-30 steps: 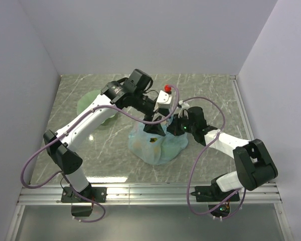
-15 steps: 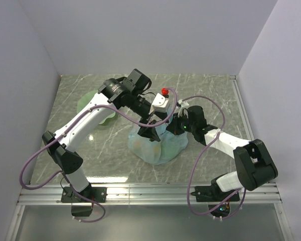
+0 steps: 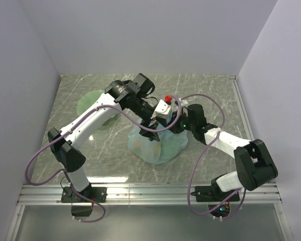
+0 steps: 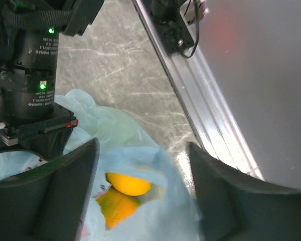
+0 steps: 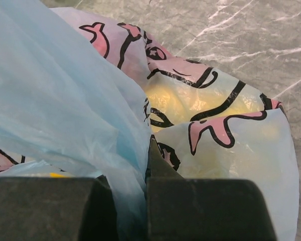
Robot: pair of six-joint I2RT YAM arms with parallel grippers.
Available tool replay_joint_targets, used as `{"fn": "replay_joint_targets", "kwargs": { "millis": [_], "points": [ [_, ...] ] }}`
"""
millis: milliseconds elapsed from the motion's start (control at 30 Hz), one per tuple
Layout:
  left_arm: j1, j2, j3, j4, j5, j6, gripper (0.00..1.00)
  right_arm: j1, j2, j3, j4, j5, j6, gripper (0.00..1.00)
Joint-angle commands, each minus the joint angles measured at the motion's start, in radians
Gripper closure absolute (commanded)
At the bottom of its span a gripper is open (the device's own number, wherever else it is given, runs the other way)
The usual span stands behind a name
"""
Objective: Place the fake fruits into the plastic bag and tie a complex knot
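Note:
The light-blue plastic bag (image 3: 160, 148) lies mid-table, bunched at its top. My left gripper (image 3: 155, 123) is open just above the bag's mouth. In the left wrist view (image 4: 143, 150) its jaws straddle the bag film (image 4: 160, 216). A yellow fruit (image 4: 129, 183) and an orange one (image 4: 115, 206) lie inside. My right gripper (image 3: 174, 124) is at the bag's top right. In the right wrist view (image 5: 145, 160) it is shut on a fold of the bag (image 5: 55, 90). A yellow fruit (image 5: 180, 105) shows through the printed film. The red and green fruits are not visible.
The pale green wavy-edged dish (image 3: 90, 103) sits at the back left, partly under the left arm. A metal rail (image 3: 150, 193) runs along the table's near edge. White walls close in on three sides. Purple cables loop over both arms.
My left gripper has moved only a little over the bag's top. The right gripper has kept its hold and hardly moved.

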Motion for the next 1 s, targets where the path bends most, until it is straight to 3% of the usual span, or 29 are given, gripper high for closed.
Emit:
{"fn": "replay_joint_targets", "kwargs": {
  "millis": [0,33,67,100,133,200,233,300,333,367,400,433,500,567,667,800,867,967],
  "points": [
    [-0.004,0.026,0.025,0.010,-0.014,0.011,0.29,0.012,-0.019,0.039,0.016,-0.001,-0.030,1.00],
    [0.004,0.037,0.041,0.012,-0.006,0.000,0.51,0.013,-0.019,0.039,0.016,0.005,-0.031,1.00],
    [0.010,0.041,0.048,0.012,-0.002,-0.018,0.64,0.012,-0.022,0.036,0.016,0.008,-0.033,1.00],
    [0.016,0.043,0.052,0.020,0.001,-0.040,0.90,0.012,-0.022,0.036,0.014,0.013,-0.036,1.00],
    [0.033,0.037,0.049,0.036,0.011,-0.087,0.98,0.013,-0.021,0.033,0.016,0.019,-0.042,1.00],
    [0.062,0.013,0.023,0.119,0.037,-0.145,1.00,0.013,-0.024,0.026,0.014,0.028,-0.051,1.00],
    [0.108,-0.036,-0.036,0.182,0.050,-0.273,1.00,0.010,-0.030,0.022,0.013,0.035,-0.054,1.00],
    [0.198,-0.107,-0.203,0.499,0.077,-0.473,1.00,0.007,-0.048,0.017,0.002,0.054,-0.062,1.00],
    [0.223,-0.195,-0.275,0.621,0.064,-0.703,1.00,0.004,-0.054,0.017,-0.001,0.059,-0.064,1.00],
    [0.244,-0.245,-0.352,0.765,-0.001,-0.812,1.00,-0.002,-0.064,0.019,-0.015,0.067,-0.065,1.00],
    [0.267,-0.298,-0.428,0.989,-0.047,-0.922,1.00,-0.007,-0.085,0.028,-0.026,0.064,-0.067,0.95],
    [0.268,-0.392,-0.561,1.076,-0.107,-1.051,1.00,-0.010,-0.097,0.037,-0.038,0.056,-0.067,0.89],
    [0.260,-0.457,-0.657,1.203,-0.202,-1.133,1.00,-0.014,-0.152,0.068,-0.085,0.045,-0.068,0.66],
    [0.243,-0.501,-0.730,1.206,-0.279,-1.204,1.00,-0.016,-0.205,0.089,-0.119,0.042,-0.070,0.50],
    [0.229,-0.523,-0.785,1.213,-0.417,-1.293,1.00,-0.019,-0.329,0.117,-0.110,0.062,-0.070,0.38],
    [0.216,-0.517,-0.793,1.215,-0.492,-1.357,1.00,-0.015,-0.462,0.138,-0.046,0.061,-0.048,0.28],
    [0.209,-0.514,-0.788,1.210,-0.520,-1.368,1.00,-0.007,-0.479,0.152,-0.003,0.032,-0.021,0.26],
    [0.197,-0.515,-0.784,1.207,-0.536,-1.379,1.00,0.021,-0.460,0.140,0.095,-0.022,0.027,0.15]
  ]
}}
